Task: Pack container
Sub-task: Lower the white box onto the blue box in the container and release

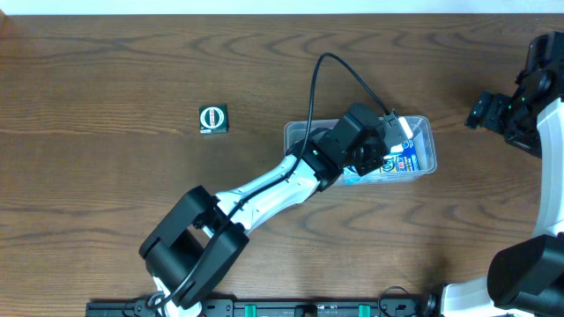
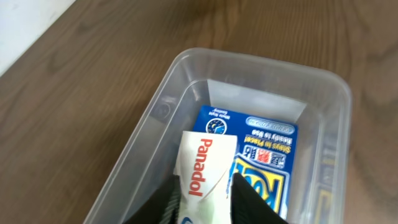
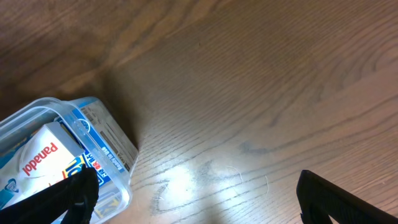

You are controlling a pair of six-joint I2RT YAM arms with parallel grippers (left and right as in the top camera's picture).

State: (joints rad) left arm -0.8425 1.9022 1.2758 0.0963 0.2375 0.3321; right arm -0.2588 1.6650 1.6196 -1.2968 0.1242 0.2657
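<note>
The clear plastic container sits right of the table's centre, with a blue box lying flat inside. My left gripper is over the container, shut on a white Panadol box and holding it inside the tub above the blue box. The container and the Panadol box also show in the right wrist view at lower left. My right gripper is open and empty, off to the right of the container at the table's right edge.
A small dark green box with a round white label lies on the wooden table left of the container. A black cable loops above the left arm.
</note>
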